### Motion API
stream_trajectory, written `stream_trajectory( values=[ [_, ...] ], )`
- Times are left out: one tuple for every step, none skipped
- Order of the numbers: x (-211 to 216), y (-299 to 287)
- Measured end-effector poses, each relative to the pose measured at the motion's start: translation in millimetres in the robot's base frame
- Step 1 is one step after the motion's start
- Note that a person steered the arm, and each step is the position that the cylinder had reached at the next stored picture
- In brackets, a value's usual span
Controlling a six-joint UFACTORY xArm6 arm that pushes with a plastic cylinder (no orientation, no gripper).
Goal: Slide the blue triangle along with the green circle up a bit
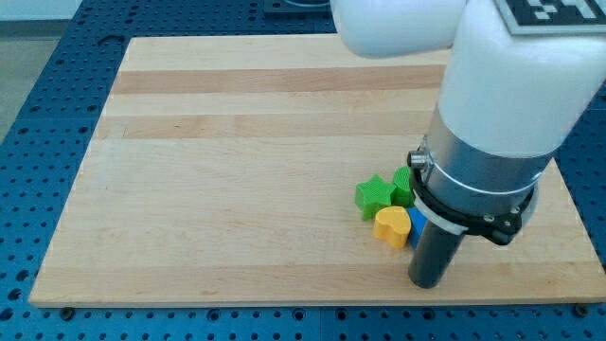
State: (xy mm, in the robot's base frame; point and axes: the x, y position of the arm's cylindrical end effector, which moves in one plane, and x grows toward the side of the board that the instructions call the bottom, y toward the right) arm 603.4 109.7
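The blue triangle (pixel 417 225) shows only as a small blue sliver at the view's lower right, mostly hidden behind the arm. The green circle (pixel 402 186) sits just above it, also partly hidden by the arm. My tip (pixel 428 282) is at the lower end of the dark rod, just below and right of the blue triangle, close to it; I cannot tell whether it touches.
A green star (pixel 375 196) lies left of the green circle. A yellow heart (pixel 391 226) lies just left of the blue triangle, touching the cluster. The wooden board (pixel 237 170) ends close below the tip. The white arm body (pixel 511 85) covers the upper right.
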Motion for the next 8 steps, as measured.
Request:
stream_trajectory(
  values=[
    [-1, 0],
    [-5, 0],
    [-13, 0],
    [-26, 0],
    [-38, 0],
    [-40, 1],
    [-46, 2],
    [-49, 2]
  ],
)
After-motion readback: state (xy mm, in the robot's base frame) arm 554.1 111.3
